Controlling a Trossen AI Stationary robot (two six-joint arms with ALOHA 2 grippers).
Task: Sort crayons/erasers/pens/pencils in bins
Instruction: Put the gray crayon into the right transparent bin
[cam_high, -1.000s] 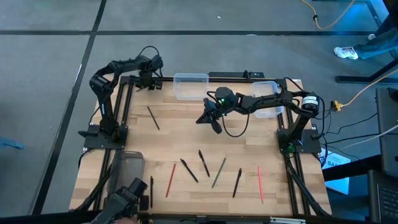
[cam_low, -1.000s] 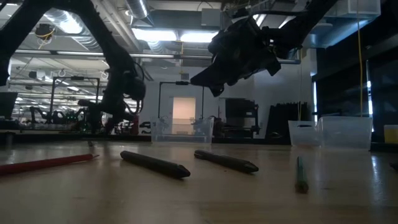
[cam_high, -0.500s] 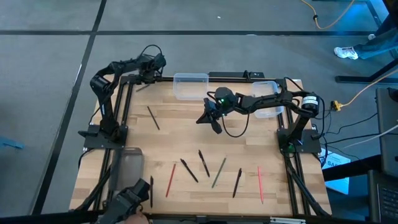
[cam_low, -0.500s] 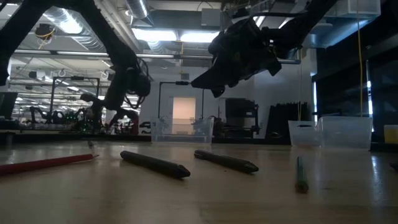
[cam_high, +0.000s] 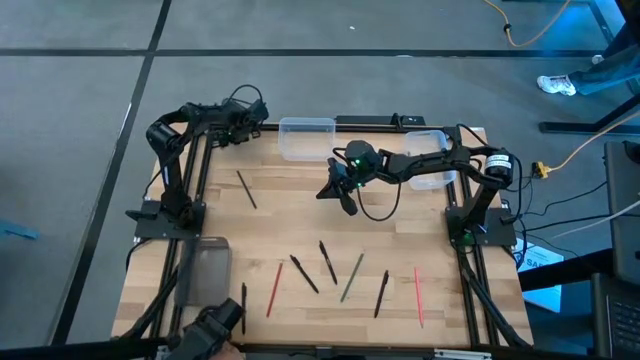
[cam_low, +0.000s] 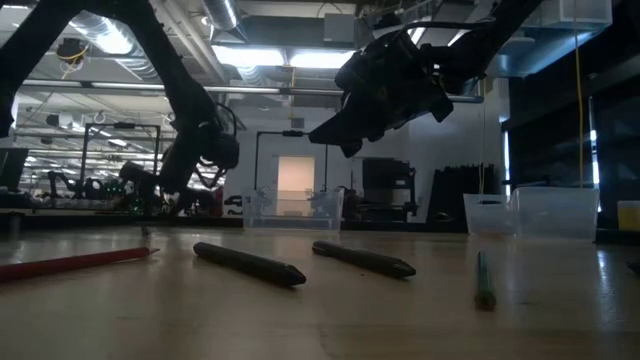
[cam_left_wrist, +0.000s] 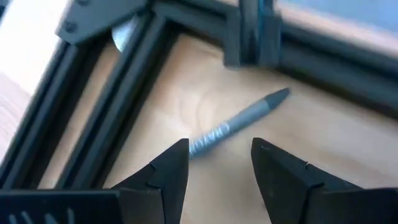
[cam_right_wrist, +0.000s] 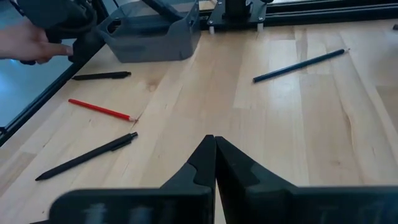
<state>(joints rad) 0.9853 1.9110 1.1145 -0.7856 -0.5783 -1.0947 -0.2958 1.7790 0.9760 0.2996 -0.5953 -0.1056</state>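
High view: I see the left gripper (cam_high: 243, 118) at the table's far-left corner. The right gripper (cam_high: 336, 187) hovers over mid-table, near the far clear bin (cam_high: 307, 137); a second clear bin (cam_high: 432, 160) sits far right and the dark bin (cam_high: 203, 270) near left. Pens and pencils lie in a near row, long axes mostly running near–far; one dark pencil (cam_high: 246, 189) lies alone toward the far left, slanted.

Low view: the right gripper hangs above the table, holding nothing.

Left wrist view: fingers (cam_left_wrist: 171, 171) spread apart, empty, over a grey crayon (cam_left_wrist: 239, 121) lying diagonally beside the frame rail (cam_left_wrist: 118, 106), tip pointing away.

Right wrist view: fingers (cam_right_wrist: 208, 163) clenched together, nothing between them.
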